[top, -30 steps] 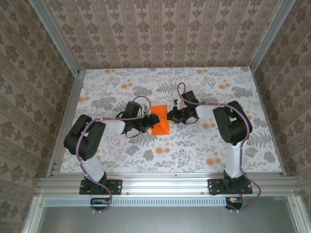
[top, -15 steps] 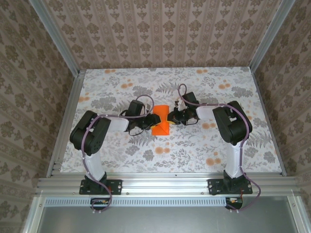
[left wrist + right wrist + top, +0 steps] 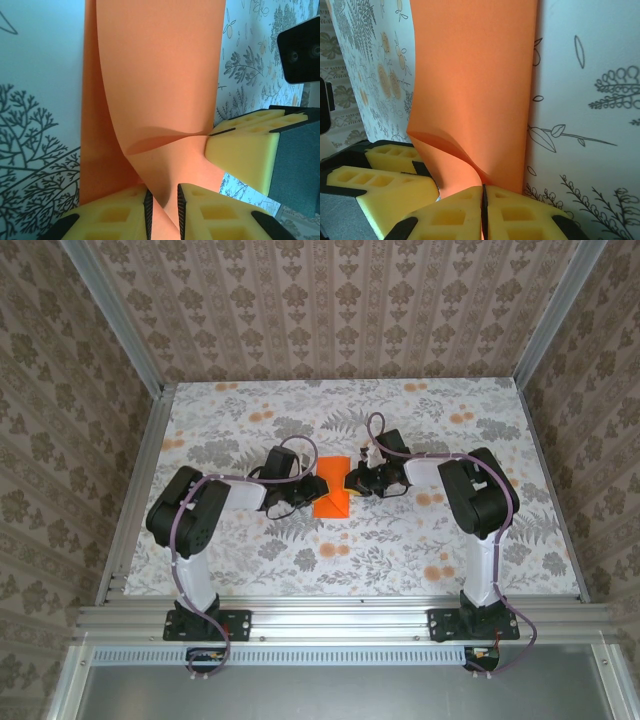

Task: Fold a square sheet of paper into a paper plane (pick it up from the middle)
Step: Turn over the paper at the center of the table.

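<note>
The square sheet of paper (image 3: 333, 502) is bright orange and lies at the middle of the table, its centre pulled up into a raised fold. My left gripper (image 3: 319, 489) comes at it from the left. In the left wrist view the paper (image 3: 160, 75) runs down between the jaws of that gripper (image 3: 163, 195), which stand a narrow gap apart with the fold not yet pinched in it. My right gripper (image 3: 350, 479) meets the sheet from the right. Its pads (image 3: 482, 192) are pressed together on the paper (image 3: 475, 75). The two grippers nearly touch.
A floral tablecloth (image 3: 400, 540) covers the table. Aluminium rails run along the left side (image 3: 135, 490), the right side (image 3: 552, 490) and the near edge (image 3: 330, 618). Patterned walls close in the back and both sides.
My left gripper has moved right onto the paper and is closing its jaws around the raised fold. The sheet is about as wide as before. The right arm has hardly moved.
</note>
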Controlling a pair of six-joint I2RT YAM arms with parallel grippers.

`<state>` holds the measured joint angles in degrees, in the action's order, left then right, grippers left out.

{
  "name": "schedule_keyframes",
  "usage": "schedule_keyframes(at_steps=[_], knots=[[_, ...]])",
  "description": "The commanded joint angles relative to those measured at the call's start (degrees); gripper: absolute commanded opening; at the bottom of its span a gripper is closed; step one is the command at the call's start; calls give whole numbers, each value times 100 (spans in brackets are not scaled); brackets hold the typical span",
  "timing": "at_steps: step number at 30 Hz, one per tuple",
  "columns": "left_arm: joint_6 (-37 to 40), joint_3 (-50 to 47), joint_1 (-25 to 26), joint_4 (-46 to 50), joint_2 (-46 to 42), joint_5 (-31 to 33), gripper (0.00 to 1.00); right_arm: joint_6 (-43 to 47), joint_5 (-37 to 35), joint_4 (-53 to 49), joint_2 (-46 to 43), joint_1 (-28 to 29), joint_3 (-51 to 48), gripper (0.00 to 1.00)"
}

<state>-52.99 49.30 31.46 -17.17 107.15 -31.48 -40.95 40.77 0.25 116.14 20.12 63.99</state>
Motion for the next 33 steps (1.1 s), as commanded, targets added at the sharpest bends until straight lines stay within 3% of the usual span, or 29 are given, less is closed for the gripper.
schedule_keyframes(at_steps=[1,13,18,20,26,33], knots=[[0,150,9,-151,101,75,21,-54,54,42,57,-34,-97,11],[-5,273,26,-166,227,92,19,-53,62,26,32,-32,-114,12],[156,321,27,87,138,186,9,-7,18,-106,-74,-34,-84,14],[261,329,24,262,10,263,6,81,-74,-318,-286,-49,-44,20],[991,445,-13,1480,-810,634,3,396,-633,-909,-1484,-136,-142,55],[2324,1261,-35,4284,-1769,2216,3,746,-1618,-1502,-2532,-139,-291,71]])
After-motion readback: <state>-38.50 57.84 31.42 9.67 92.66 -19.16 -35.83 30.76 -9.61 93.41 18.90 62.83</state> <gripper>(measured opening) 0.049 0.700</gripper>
